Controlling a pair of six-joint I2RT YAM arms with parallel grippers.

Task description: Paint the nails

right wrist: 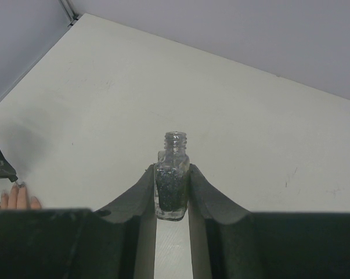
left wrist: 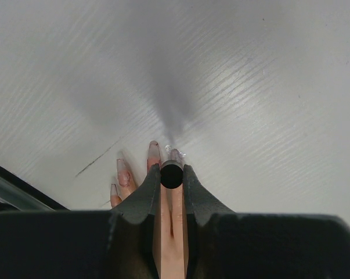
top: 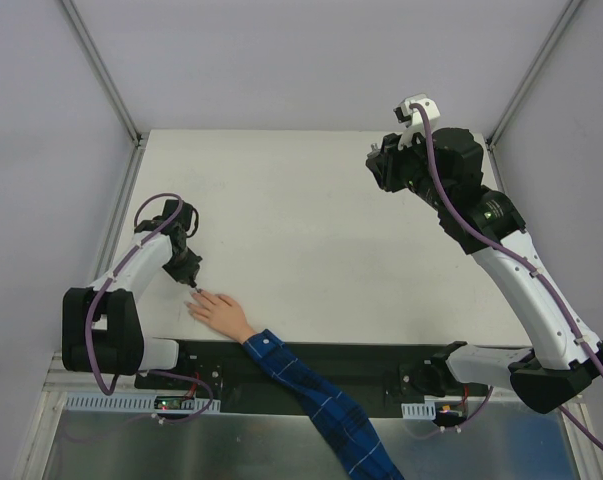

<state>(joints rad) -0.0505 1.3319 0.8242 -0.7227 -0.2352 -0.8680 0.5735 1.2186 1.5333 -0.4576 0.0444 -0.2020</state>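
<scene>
A pale hand (top: pixel 221 312) with spread fingers lies on the table at the near left, and its arm wears a blue plaid sleeve (top: pixel 311 390). My left gripper (top: pixel 191 283) hovers over the fingertips. In the left wrist view it (left wrist: pixel 171 171) is shut on a black round brush cap (left wrist: pixel 171 176), directly above the long nails (left wrist: pixel 154 150). One nail (left wrist: pixel 175 154) by the cap carries glittery polish. My right gripper (top: pixel 381 165) is raised at the far right. It (right wrist: pixel 172 172) is shut on a small open bottle (right wrist: pixel 172 174) of dark glitter polish, held upright.
White walls with metal corner posts (top: pixel 101 70) enclose the pale table (top: pixel 301 230). A black strip (top: pixel 361 360) runs along the near edge between the arm bases. The fingers of the hand (right wrist: pixel 18 197) show at the left in the right wrist view.
</scene>
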